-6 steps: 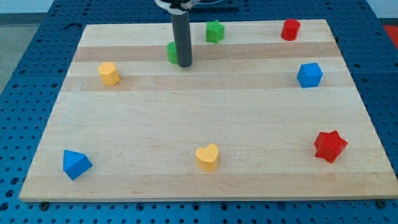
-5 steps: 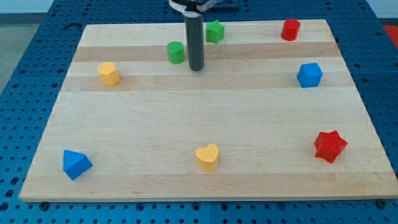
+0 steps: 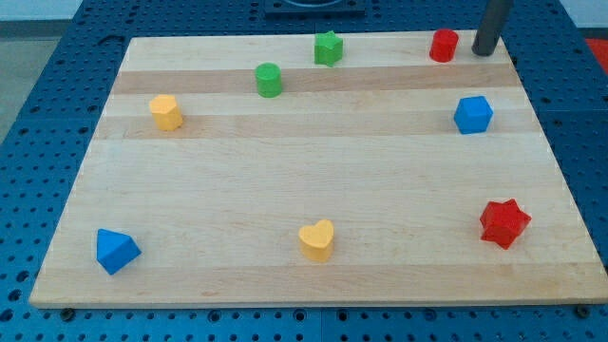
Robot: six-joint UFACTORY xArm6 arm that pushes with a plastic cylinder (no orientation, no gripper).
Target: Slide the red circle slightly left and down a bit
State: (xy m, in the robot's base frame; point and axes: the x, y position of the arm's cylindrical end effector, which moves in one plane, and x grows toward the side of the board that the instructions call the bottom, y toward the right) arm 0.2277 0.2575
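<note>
My tip (image 3: 484, 52), a bare rod with no fingers, sits just right of the red circle (image 3: 444, 45) at the tabletop's (image 3: 313, 180) top right corner; a level push risks sliding it left without down.

board: pale wooden table top (image 3: 313, 180)
around its yellow heart (image 3: 317, 240): red circle (image 3: 444, 45) far upper right, blue triangle (image 3: 116, 251) left

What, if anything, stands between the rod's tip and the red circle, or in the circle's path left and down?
Nothing visible does. My tip sits just to the view's right of the red circle, with bare board between them. The wooden board left of and below the circle holds no block nearby.
</note>
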